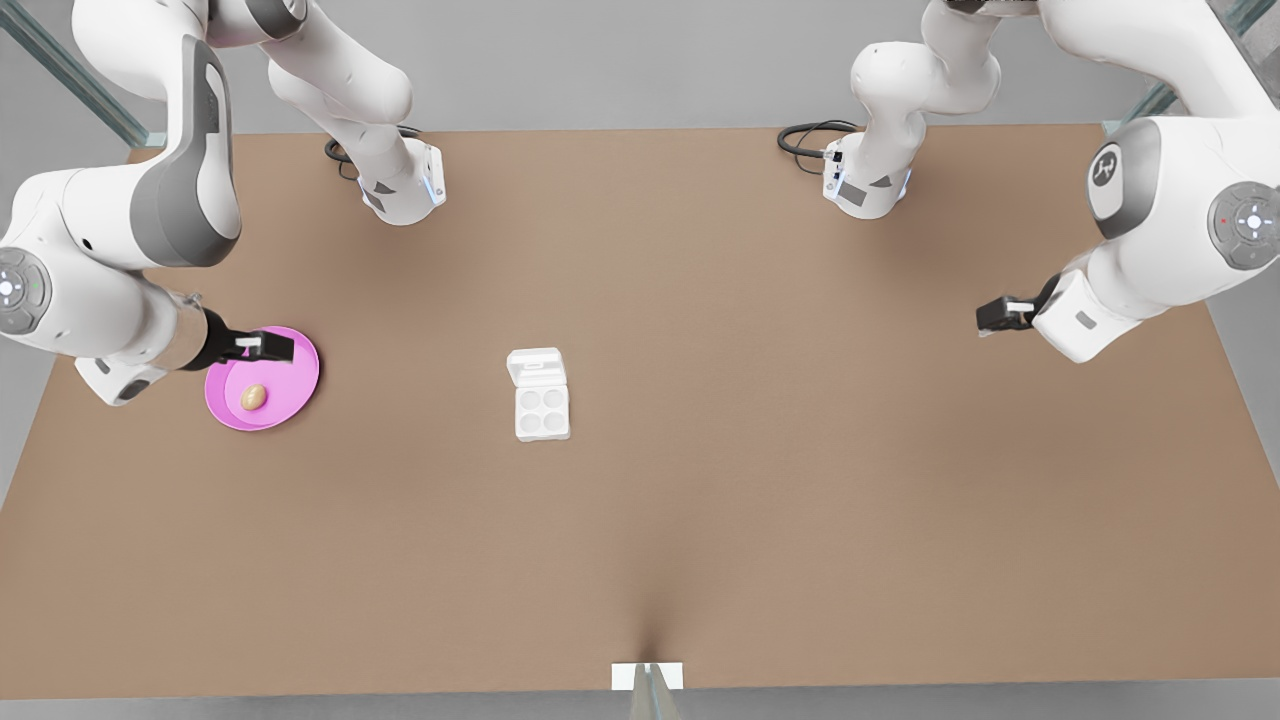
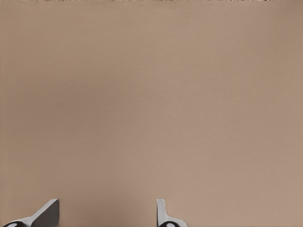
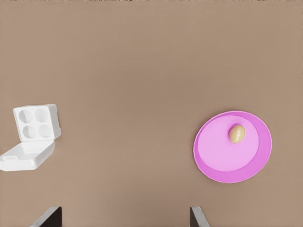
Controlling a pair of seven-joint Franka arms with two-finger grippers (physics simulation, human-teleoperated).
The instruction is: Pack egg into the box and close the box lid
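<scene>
Egg (image 1: 253,397) lies on plate (image 1: 290,395); right tool (image 1: 268,347) above, left tool (image 1: 1000,315) apart, both spread

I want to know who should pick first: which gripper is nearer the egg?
The right gripper: it hovers over the pink plate's rim, just beside the egg. The left gripper waits far across the table, beyond the box, over bare surface.

The front view looks steeply down over the whole table (image 1: 700,520); both wrist views face down at it.
</scene>
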